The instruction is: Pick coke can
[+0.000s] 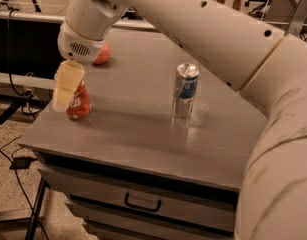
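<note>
Coke can (pixel 81 104) stands upright, long axis vertical, right behind the gripper (pixel 67 90), which hangs down across its near face by the table (pixel 143 134) corner; can't tell if it's gripping or released.

Grey table (pixel 133 134), three things on it.
Coke can (pixel 83 104) at the left edge, gripper (pixel 67 98) right at it; apple (pixel 102 55) behind, slim can (pixel 185 90) mid-table.
</note>
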Available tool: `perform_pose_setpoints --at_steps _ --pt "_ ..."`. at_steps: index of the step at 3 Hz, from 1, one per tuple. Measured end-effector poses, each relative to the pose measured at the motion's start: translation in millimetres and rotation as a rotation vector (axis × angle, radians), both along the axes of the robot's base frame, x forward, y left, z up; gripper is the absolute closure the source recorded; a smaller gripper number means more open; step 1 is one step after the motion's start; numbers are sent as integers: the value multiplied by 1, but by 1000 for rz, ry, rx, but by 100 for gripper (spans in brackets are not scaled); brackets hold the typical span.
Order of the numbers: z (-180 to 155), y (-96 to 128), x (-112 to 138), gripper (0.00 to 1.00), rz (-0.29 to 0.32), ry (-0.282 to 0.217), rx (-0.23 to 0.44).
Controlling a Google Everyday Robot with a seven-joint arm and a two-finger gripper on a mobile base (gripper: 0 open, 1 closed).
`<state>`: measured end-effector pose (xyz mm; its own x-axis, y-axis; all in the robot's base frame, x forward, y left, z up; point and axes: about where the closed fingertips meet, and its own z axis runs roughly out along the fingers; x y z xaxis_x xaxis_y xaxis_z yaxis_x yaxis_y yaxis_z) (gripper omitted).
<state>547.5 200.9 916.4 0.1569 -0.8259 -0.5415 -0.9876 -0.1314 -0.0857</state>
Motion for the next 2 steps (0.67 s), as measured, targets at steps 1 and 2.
perform_pose_setpoints --at_steps 1,2 --pt "-1 1 -1 23 3 1 -1" --pt "-2 2 -1 48 5 2 -2"
